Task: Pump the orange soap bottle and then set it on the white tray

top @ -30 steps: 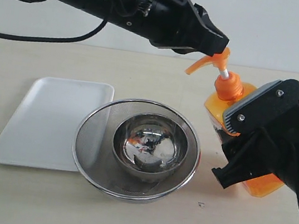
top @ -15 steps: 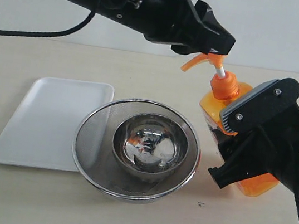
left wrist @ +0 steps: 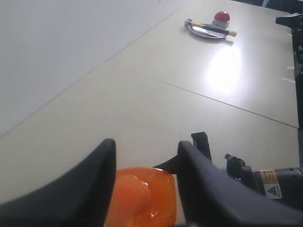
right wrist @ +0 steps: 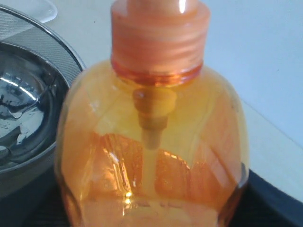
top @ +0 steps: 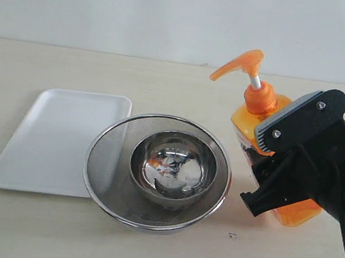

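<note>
— Where's the orange soap bottle (top: pixel 249 122)?
— Tilted in the right gripper (top: pixel 264 168), whose jaws are clamped on its clear plastic body, just right of the round steel mesh sieve (top: pixel 108 152).
— Anything between it and the white tray (top: pixel 54 137)?
— That sieve, with a shiny bowl (top: pixel 169 197) inside. Its rim overlaps the tray's smooth edge.
— And the left gripper (left wrist: pixel 146 144)?
— Above the pump head (top: pixel 239 65), jaws apart, holding nothing.

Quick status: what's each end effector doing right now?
Left end effector: open, holding nothing.
Right end effector: closed on the orange soap bottle.
</note>
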Controlling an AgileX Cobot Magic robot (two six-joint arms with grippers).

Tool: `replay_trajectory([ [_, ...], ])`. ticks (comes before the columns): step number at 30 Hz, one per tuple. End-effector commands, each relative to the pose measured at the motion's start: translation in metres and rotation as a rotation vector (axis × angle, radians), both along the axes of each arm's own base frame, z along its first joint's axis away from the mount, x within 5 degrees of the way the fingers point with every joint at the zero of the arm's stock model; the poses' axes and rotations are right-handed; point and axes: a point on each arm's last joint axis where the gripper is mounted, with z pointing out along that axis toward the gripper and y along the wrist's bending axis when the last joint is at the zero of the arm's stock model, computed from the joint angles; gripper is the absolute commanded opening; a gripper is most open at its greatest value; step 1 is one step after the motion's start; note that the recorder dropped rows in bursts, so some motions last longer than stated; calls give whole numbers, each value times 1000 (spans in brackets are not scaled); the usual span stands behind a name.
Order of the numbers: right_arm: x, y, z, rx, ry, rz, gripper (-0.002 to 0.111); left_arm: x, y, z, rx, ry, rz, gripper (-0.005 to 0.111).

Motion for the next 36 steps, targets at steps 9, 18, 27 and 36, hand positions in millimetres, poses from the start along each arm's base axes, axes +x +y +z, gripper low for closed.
replay_trajectory([
  [9, 4, 0, 13, 13, -92, -21, 1, -57, 49, 32, -49, -141, 57, 5],
  [18, 4, -1, 14, 34, -96, -35, 1, -91, 94, 13, -123, -225, 263, 5],
  [27, 4, -1, 14, 43, -90, -38, 1, -124, 136, -31, -189, -226, 434, 5],
  [36, 4, -1, 14, 53, -86, -41, 1, -144, 170, -78, -280, -195, 619, 5],
])
